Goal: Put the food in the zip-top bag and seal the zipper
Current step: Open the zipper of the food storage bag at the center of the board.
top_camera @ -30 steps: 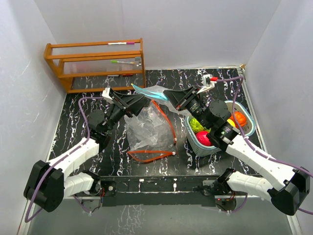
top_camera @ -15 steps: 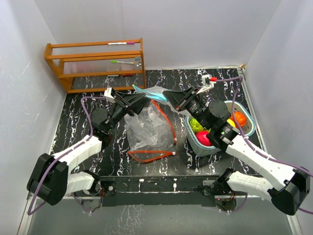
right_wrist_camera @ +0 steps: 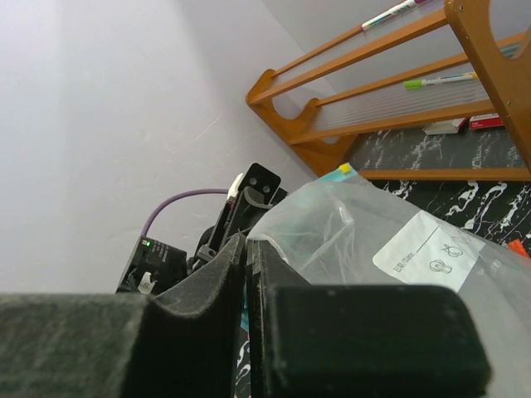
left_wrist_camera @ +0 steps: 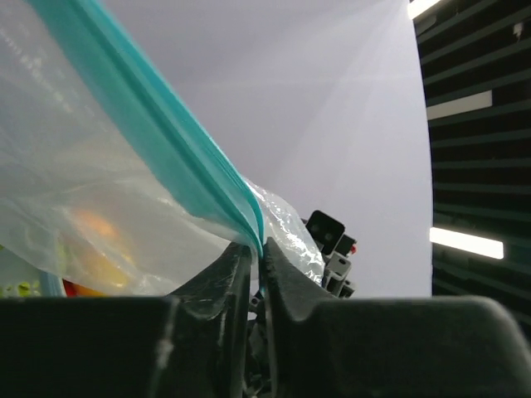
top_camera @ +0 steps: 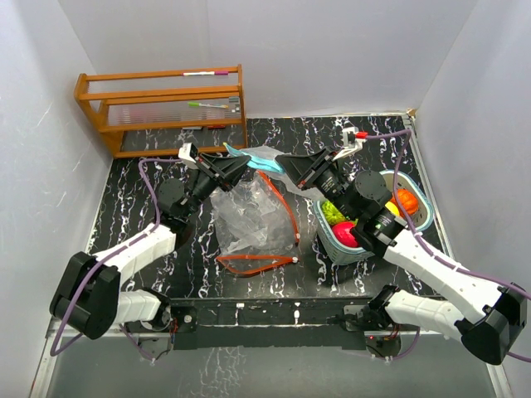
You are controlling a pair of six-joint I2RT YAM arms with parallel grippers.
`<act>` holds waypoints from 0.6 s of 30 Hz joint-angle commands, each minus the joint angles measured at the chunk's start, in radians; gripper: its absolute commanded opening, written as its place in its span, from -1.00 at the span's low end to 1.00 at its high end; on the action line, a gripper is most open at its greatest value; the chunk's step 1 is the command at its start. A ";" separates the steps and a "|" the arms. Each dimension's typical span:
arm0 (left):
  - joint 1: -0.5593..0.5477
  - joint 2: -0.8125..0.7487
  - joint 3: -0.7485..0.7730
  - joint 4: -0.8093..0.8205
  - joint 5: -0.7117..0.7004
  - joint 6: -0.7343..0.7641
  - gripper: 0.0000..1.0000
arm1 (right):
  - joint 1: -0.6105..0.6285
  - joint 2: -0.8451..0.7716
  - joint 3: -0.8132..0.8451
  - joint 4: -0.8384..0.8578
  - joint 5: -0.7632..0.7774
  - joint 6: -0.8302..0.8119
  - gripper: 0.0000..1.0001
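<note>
Currently 2 sets of jaws pinch 1 zip-top bag (right_wrist_camera: pixel 357 232).

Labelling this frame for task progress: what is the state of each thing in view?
left gripper: shut on the teal-zipper bag's zipper strip.
right gripper: shut on the same bag's film.
teal-zipper bag: held off the table between both grippers; whether it is sealed, cannot tell.
toy food: in the teal basket, not bagged.
orange-zipper bag: lying crumpled on the table, looks empty.
</note>
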 commanded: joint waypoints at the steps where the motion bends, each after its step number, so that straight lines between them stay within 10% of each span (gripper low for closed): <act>1: -0.003 -0.002 0.010 0.069 0.007 0.006 -1.00 | 0.007 -0.033 0.001 0.038 0.015 0.000 -0.85; 12: -0.003 -0.024 0.022 0.050 0.023 0.083 -1.00 | 0.008 -0.045 0.002 -0.033 0.015 -0.017 -0.85; 18: -0.002 -0.052 0.202 -0.452 0.191 0.560 -1.00 | 0.008 -0.105 0.007 -0.318 0.080 -0.061 -0.37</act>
